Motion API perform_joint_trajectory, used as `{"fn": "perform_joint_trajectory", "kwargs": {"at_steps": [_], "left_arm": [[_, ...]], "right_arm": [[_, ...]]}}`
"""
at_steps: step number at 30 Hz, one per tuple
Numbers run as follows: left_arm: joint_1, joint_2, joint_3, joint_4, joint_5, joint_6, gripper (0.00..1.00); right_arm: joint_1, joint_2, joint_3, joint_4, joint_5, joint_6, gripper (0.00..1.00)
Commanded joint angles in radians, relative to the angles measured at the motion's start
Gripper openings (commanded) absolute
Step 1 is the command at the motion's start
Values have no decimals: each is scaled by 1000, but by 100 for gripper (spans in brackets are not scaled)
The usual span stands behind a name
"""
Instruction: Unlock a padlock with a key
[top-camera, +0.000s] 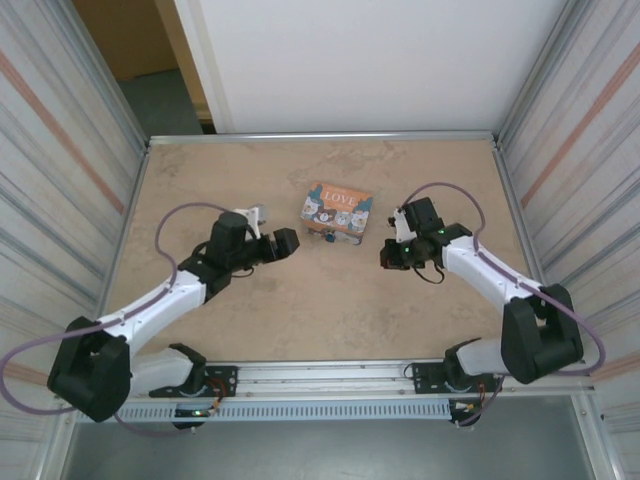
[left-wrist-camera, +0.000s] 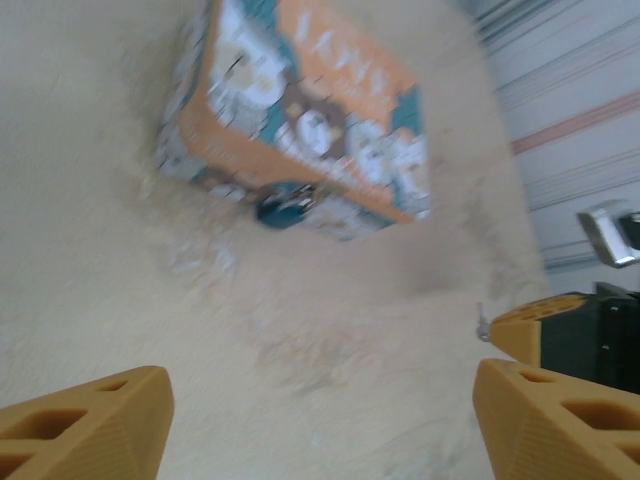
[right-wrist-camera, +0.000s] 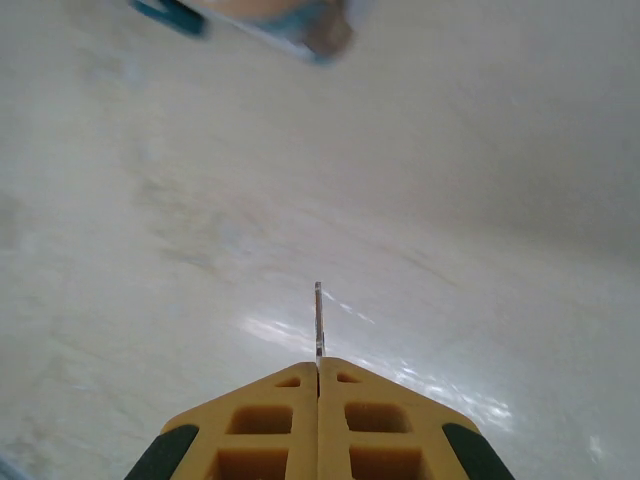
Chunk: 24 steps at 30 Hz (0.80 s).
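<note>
The padlock (left-wrist-camera: 283, 207) is seen as a small, rounded, dark teal body with a glint of silvery metal on top, blurred in the left wrist view. It lies against the near long side of the box (left-wrist-camera: 300, 110), between the two arms; whether it hangs from the box cannot be told. The box is a flat rectangle, printed orange with teal and white cartoon figures and the word "LOVE" on its upward face; it is shut, so its contents are hidden. The key (right-wrist-camera: 318, 318) is shown edge-on as a thin, silvery blade. It is pinched between the blocky yellow fingers of the right gripper (right-wrist-camera: 319, 365), which are pressed together, and its tip is held above the table (top-camera: 300, 320), well apart from the box. The left gripper (left-wrist-camera: 320, 400) is spread wide with nothing between its ribbed yellow fingers (left-wrist-camera: 90, 425), and is pointed at the padlock. The table is a smooth, beige, marbled slab framed in metal. Ribbed grey walls (top-camera: 60, 130) stand on both sides and a plain white panel (top-camera: 370, 60) at the back.
</note>
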Motion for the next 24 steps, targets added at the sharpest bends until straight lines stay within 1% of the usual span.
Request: {"fn": "perform_joint_trajectory", "kwargs": {"at_steps": [1, 5, 10, 18, 24], "left_arm": [[11, -47, 40, 118, 159, 60, 76], [11, -36, 138, 106, 298, 147, 73], [-2, 8, 231, 147, 427, 185, 71], [-62, 123, 394, 133, 532, 238, 69], [-74, 171, 440, 159, 543, 220, 67]], "right_arm": [[-6, -76, 1, 123, -103, -64, 0], [-6, -135, 16, 201, -190, -107, 0], [-7, -171, 52, 247, -304, -148, 0], [2, -215, 81, 395, -464, -116, 0], [13, -224, 114, 414, -524, -120, 0]]}}
